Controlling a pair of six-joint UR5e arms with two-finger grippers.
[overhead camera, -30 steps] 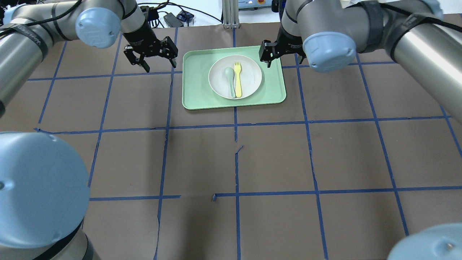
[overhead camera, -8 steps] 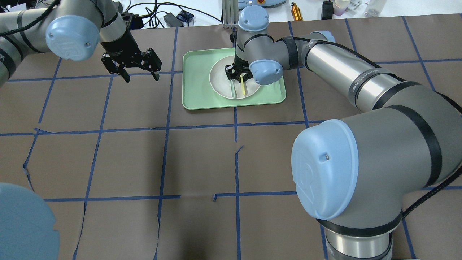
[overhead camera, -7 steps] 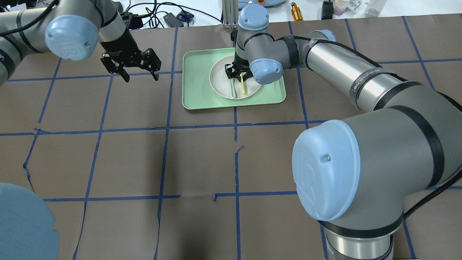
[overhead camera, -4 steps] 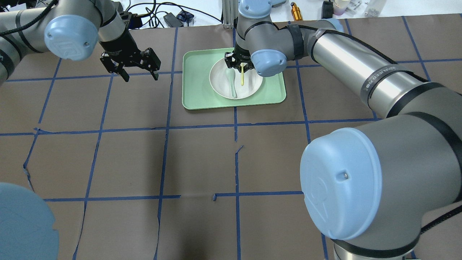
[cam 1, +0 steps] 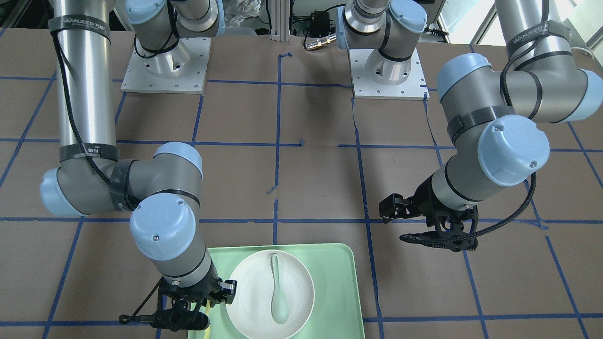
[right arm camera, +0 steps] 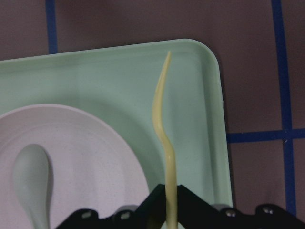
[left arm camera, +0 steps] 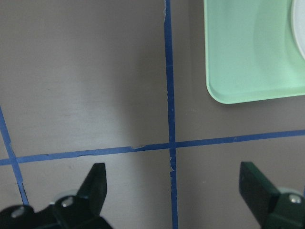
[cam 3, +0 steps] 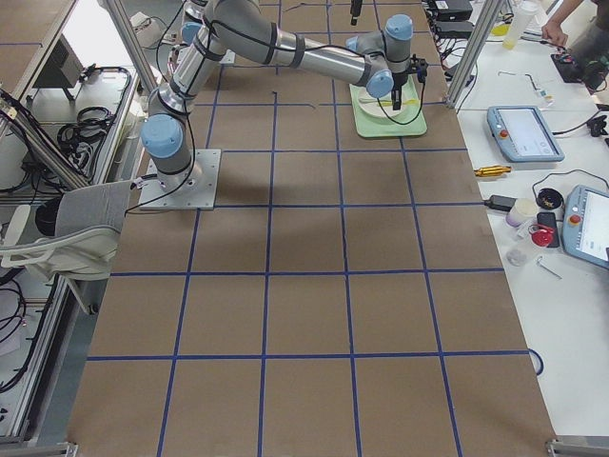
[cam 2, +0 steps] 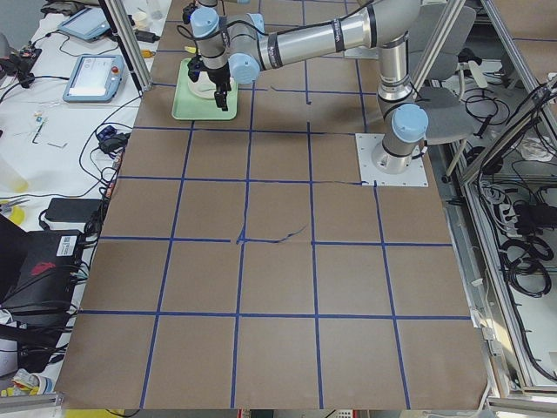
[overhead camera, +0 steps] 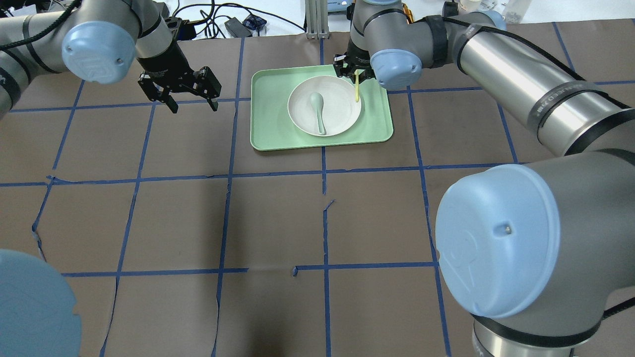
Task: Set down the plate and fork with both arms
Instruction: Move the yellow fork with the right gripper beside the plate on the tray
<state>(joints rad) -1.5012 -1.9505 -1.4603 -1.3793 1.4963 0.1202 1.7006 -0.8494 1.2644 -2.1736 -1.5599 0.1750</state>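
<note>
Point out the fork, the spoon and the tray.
fork (right arm camera: 157,107): right wrist view, middle of its visible length.
spoon (overhead camera: 316,101): overhead view, on its bowl.
tray (overhead camera: 270,114): overhead view, bare floor on the view's left side.

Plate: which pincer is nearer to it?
Right. The right pincer, gripping the fork, hangs beside the plate rim; the left pincer hovers open, off the tray.

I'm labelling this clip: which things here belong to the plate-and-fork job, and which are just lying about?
Job:
fork, held in the right tool above the tray
plate, on the tray
left tool, open and empty

Lying about:
spoon, in the plate
tray
</note>
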